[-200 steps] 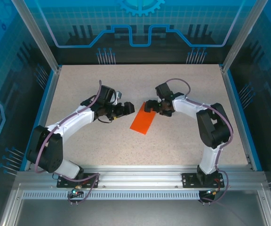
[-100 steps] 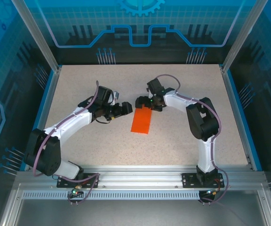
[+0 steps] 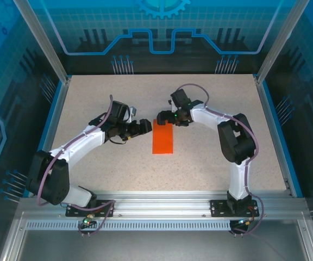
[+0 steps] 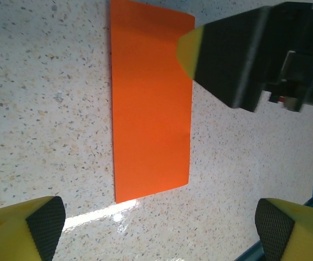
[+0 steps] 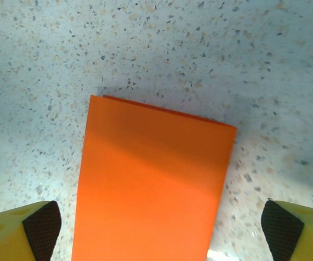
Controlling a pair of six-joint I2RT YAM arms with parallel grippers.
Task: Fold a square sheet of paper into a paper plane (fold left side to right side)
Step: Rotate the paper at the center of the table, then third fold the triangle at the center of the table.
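Left gripper (image 3: 144, 127) jaws apart, empty, just left of the square sheet of paper (image 3: 163, 140); right gripper (image 3: 164, 120) jaws apart, empty, over its far short edge; paper flat on table (image 3: 91, 98), folded into a narrow rectangle; probable step: press crease firmly, don't slide the layers.

The orange sheet (image 5: 151, 185) runs off the bottom edge of the right wrist view, its lower end unseen. In the left wrist view, a finger (image 4: 227, 54) of the right gripper (image 3: 164, 119) hides part of one long edge.
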